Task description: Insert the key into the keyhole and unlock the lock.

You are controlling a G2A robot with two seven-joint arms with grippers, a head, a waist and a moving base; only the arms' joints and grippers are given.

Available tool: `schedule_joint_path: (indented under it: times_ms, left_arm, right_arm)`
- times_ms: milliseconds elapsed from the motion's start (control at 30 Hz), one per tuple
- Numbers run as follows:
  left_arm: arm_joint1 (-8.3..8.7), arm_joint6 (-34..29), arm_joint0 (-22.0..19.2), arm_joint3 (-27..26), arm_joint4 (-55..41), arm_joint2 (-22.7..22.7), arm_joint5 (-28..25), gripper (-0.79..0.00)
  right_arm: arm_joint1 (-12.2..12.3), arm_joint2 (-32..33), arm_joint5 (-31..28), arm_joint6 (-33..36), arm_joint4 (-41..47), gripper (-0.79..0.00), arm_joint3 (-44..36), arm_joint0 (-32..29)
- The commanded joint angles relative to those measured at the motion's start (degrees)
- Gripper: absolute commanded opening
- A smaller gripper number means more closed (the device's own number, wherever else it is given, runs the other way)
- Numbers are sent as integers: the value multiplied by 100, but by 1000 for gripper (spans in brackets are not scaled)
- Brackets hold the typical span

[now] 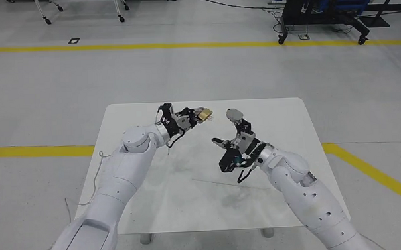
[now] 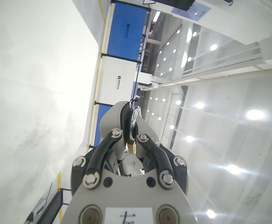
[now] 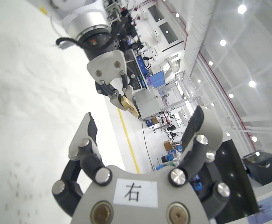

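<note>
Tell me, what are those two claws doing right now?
Left gripper shut on the lock, held above the table. Right gripper open, empty, facing the lock. Nothing between them.

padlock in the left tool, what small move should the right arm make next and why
Probably ease the right tool forward toward the padlock, jaws open. The left tool is shut on the padlock, holding it up off the table, while the right tool is open, empty, facing it and apart from it. Whether a key sits in the lock I cannot tell.
</note>
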Motion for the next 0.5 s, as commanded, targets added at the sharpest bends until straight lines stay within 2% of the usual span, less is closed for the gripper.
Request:
schedule_joint_path:
  times_ms: [0,67,467]
  left_arm:
    - [15,-79,168,-191,-128,-75,-146,-785]
    - [22,-117,248,-299,-112,-82,-194,-785]
    - [36,-221,196,-241,180,-46,-218,-785]
  right_arm:
    - [-8,2,13,-143,167,-431,130,47]
    - [-18,-45,-6,-249,195,-474,240,118]
    - [-149,-540,176,-243,47,-566,703,582]
